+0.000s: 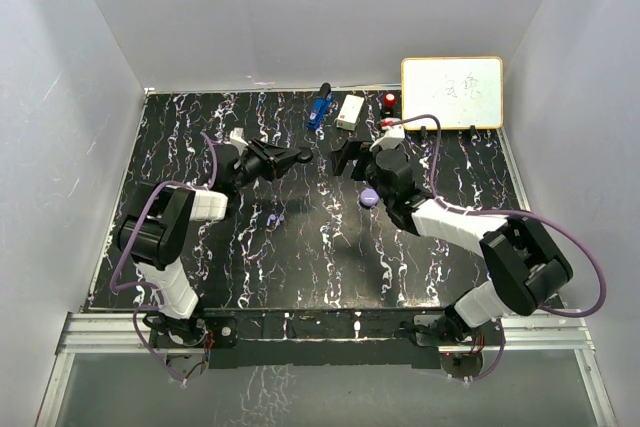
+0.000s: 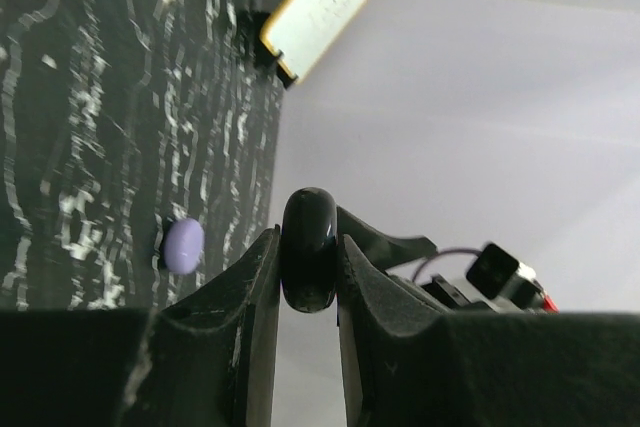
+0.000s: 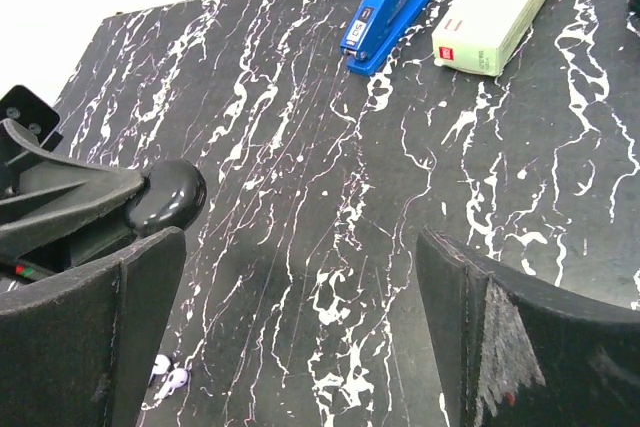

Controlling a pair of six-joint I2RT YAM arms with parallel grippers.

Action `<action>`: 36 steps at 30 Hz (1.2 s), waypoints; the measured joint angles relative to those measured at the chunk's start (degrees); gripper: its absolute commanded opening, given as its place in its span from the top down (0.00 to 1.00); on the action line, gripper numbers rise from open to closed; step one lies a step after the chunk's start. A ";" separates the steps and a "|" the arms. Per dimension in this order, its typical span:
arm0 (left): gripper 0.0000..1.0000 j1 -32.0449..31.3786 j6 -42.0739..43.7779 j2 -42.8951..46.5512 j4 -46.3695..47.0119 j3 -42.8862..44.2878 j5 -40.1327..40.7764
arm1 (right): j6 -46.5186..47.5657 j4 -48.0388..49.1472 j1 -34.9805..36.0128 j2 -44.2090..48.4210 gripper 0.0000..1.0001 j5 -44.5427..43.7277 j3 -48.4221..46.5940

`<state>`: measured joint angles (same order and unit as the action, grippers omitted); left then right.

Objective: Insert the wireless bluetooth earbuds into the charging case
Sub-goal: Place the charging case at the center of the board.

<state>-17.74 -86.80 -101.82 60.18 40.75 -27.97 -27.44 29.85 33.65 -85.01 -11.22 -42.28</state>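
My left gripper [image 2: 308,240] is shut on a glossy black round charging case [image 2: 308,265], held on edge above the table; the top view shows the gripper [image 1: 296,157] near the table's middle. A closed lilac charging case [image 1: 368,199] lies on the table under my right arm and also shows in the left wrist view [image 2: 183,245]. Two pale lilac earbuds [image 3: 168,379] lie together on the table [image 1: 277,217], nearer the front than the black case [image 3: 170,195]. My right gripper [image 3: 300,252] stands wide open over bare table, just right of the black case [image 1: 350,159].
At the back stand a blue stapler [image 1: 319,109], a white box [image 1: 351,111], a red object [image 1: 389,100] and a whiteboard [image 1: 452,92]. White walls close in the black marbled table [image 1: 300,267] on three sides.
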 measured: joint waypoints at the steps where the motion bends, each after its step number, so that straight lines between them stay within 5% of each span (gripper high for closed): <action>1: 1.00 0.72 1.01 -0.11 -1.27 0.35 -0.07 | 0.50 -0.46 0.00 0.63 0.02 -0.39 -0.02; 14: 1.00 5.64 10.32 -12.83 -8.87 8.37 0.17 | 2.34 -7.93 -0.02 0.52 0.01 1.22 -1.90; 36: 0.99 6.82 23.06 -15.10 -24.90 17.35 4.98 | 3.37 -12.26 -0.22 0.74 0.02 1.40 -1.90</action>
<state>-10.92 -63.75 -116.92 35.29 58.11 -22.98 -24.08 17.58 33.43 -84.27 -9.82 -44.18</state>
